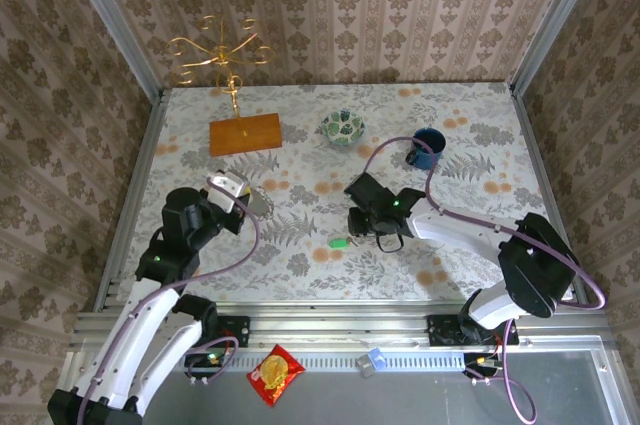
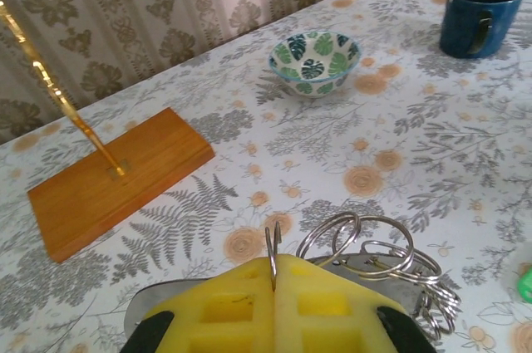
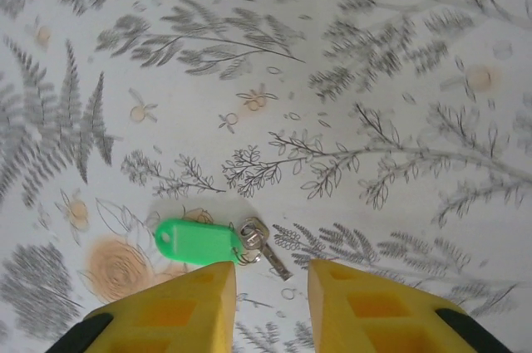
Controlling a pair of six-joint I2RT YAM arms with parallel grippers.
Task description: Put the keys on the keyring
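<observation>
**A:** Top view, taking the bowl [image 1: 342, 126] as reference?

**B:** The left gripper [image 1: 232, 189] is nearer than the bowl and well to its left. The right gripper [image 1: 357, 233] is nearer than the bowl, almost straight below it. The green-tagged key [image 1: 339, 242] lies on the table [image 1: 480, 245] just beside it.

**A:** Left wrist view?

**B:** The bowl [image 2: 314, 61] stands beyond the left gripper [image 2: 273, 263]. The yellow fingers [image 2: 224, 303] are pressed together, pinching the thin keyring [image 2: 275, 241] upright. A cluster of silver rings [image 2: 391, 263] sits just right of them.

**A:** Right wrist view?

**B:** The right gripper [image 3: 272, 274] has its fingers [image 3: 191, 303] apart with nothing between them. The key [image 3: 198, 242] lies flat, just ahead of the left finger.
</observation>
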